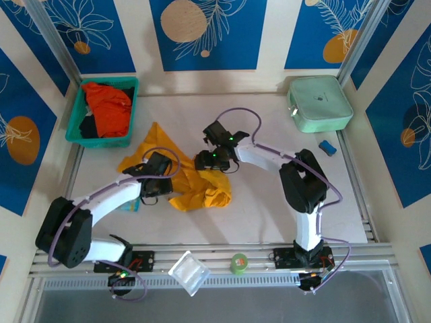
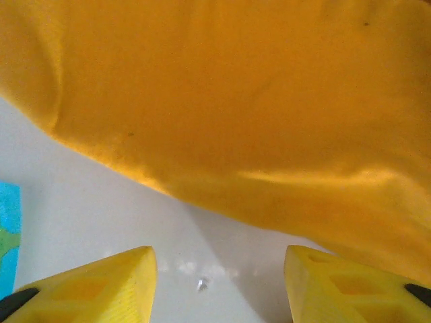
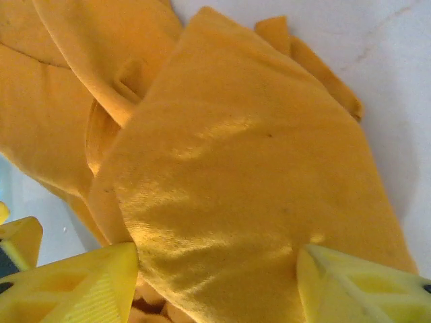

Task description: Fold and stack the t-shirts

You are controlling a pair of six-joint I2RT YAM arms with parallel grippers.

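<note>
1. Starting at the left, the red shirt (image 1: 108,108) lies bunched in the basket (image 1: 101,141) at the far left corner of the counter (image 1: 256,208).
2. Next, the left gripper (image 2: 217,262) has its jaws partly apart and holds nothing. Bare counter shows between its fingers (image 2: 101,282), and the yellow shirt (image 1: 202,192) begins just past the tips, not touching them.
3. Mid-counter, the yellow shirt lies crumpled between the two grippers.
4. Further right, the right gripper (image 3: 217,259) has its jaws partly open, with a broad fold of the yellow shirt lying between the fingers (image 3: 81,282).
5. At the far right corner stands the box (image 1: 320,102), well apart from both shirts.
</note>
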